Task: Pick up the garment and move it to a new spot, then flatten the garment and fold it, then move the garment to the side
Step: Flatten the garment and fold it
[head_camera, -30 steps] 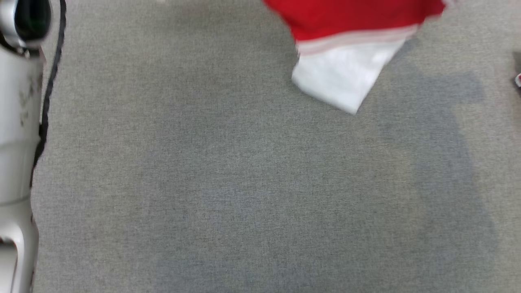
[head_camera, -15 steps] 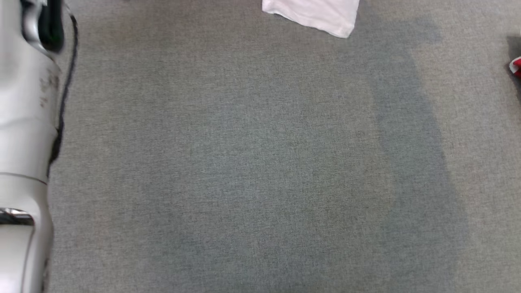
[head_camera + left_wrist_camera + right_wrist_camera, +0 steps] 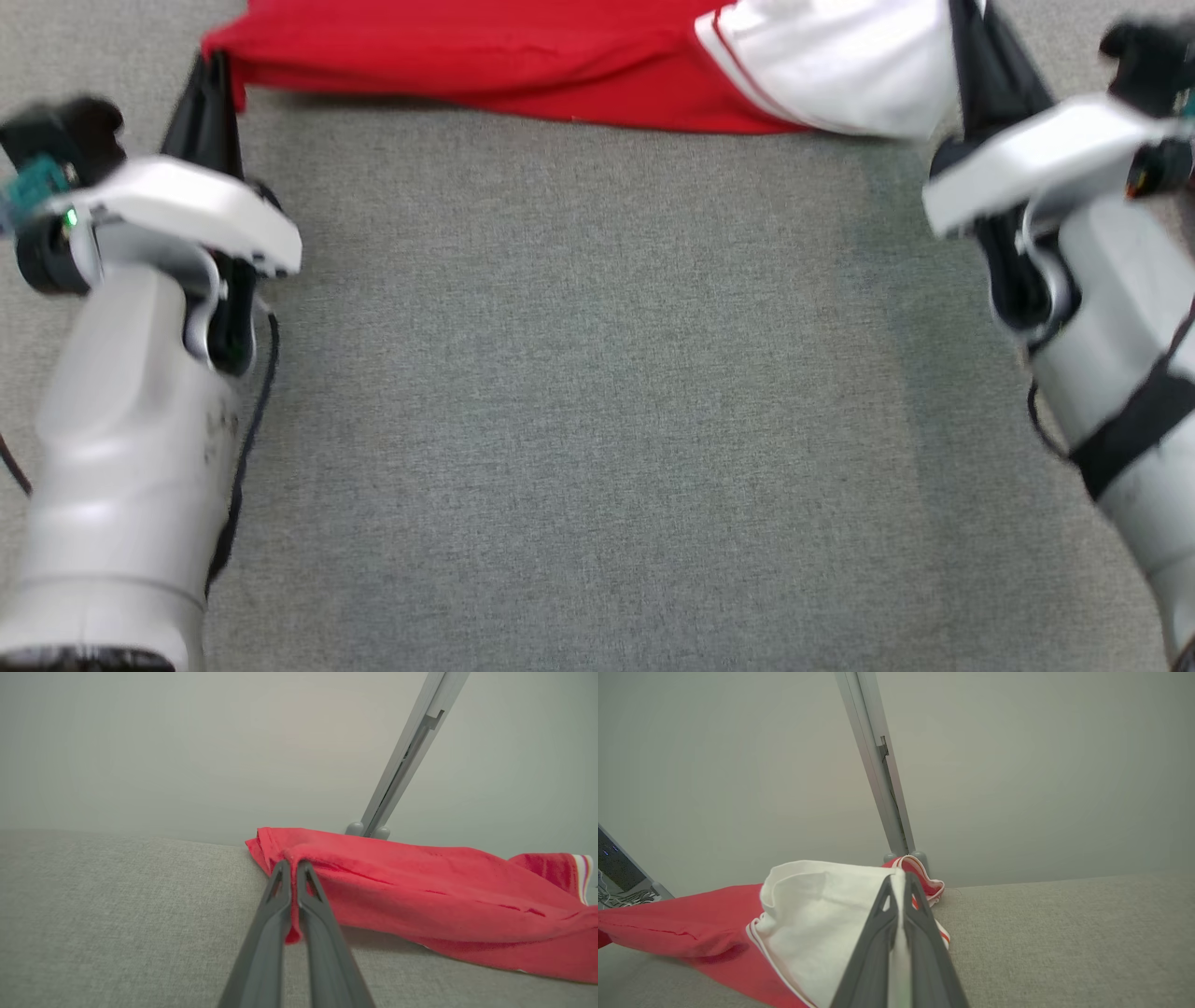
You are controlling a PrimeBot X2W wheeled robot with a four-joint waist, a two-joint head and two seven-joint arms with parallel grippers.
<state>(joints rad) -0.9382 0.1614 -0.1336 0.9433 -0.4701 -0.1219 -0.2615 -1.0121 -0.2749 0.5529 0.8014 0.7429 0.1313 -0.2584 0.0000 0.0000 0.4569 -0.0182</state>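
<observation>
The garment (image 3: 504,56) is red with a white part (image 3: 840,56) edged in thin stripes, stretched across the far side of the grey cloth surface (image 3: 579,392). My left gripper (image 3: 213,79) is shut on its red corner at the upper left; the left wrist view shows the gripper (image 3: 292,868) pinching a red fold of the garment (image 3: 420,896). My right gripper (image 3: 971,37) is shut on the white part at the upper right; in the right wrist view the gripper (image 3: 899,884) clamps the white cloth (image 3: 817,910).
A grey post (image 3: 406,756) on a small foot stands behind the surface against a pale wall; it also rises in the right wrist view as the post (image 3: 878,765). A dark device with cables (image 3: 616,877) sits at the far left there.
The head camera has shifted: both forearms and grippers are now in view and the garment hangs spread between them along the top, where earlier only a white and red corner showed.
</observation>
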